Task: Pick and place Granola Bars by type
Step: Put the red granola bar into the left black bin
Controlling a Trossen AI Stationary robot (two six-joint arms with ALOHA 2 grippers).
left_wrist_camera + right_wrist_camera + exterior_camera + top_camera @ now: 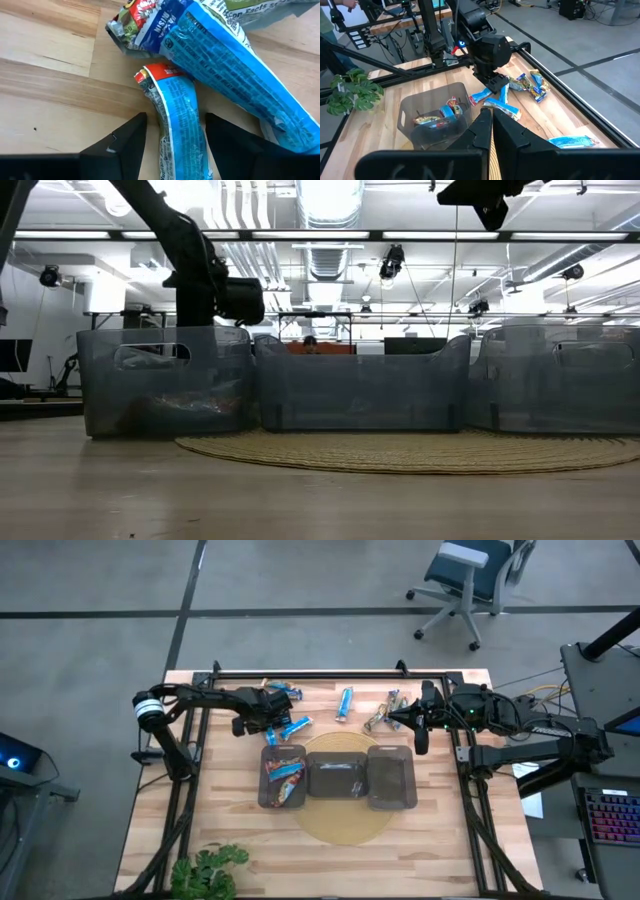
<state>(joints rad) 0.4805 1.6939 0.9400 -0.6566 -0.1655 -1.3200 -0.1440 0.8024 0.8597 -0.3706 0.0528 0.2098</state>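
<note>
Sorting is partly underway. The left tray (282, 778) is already holding several mixed blue and orange/brown bars (283, 772); the middle tray (335, 776) seems to have only something dark and unclear in it, and the right tray (391, 778) is looking empty.

Plenty of bars are still lying loose on the worktop (220, 810) behind the trays: a blue cluster (288, 727) by the left arm, a few more at the back edge (280, 690), one blue bar alone (345, 704) in the middle, and a mixed bunch (382, 716) near the right arm.

The left end effector (175, 137) is sitting low over the blue cluster, fingers apart and straddling a blue bar (177, 125) without closing on it yet. A bigger blue bar (235, 65) is lying just beside it, overlapping a mixed wrapper.

The right end effector (490, 125) is hovering with fingers pressed together, holding nothing, waiting at the right side of the worktop.

Judging from this, most of the work is still remaining, with at least one blue bar already binned.
</note>
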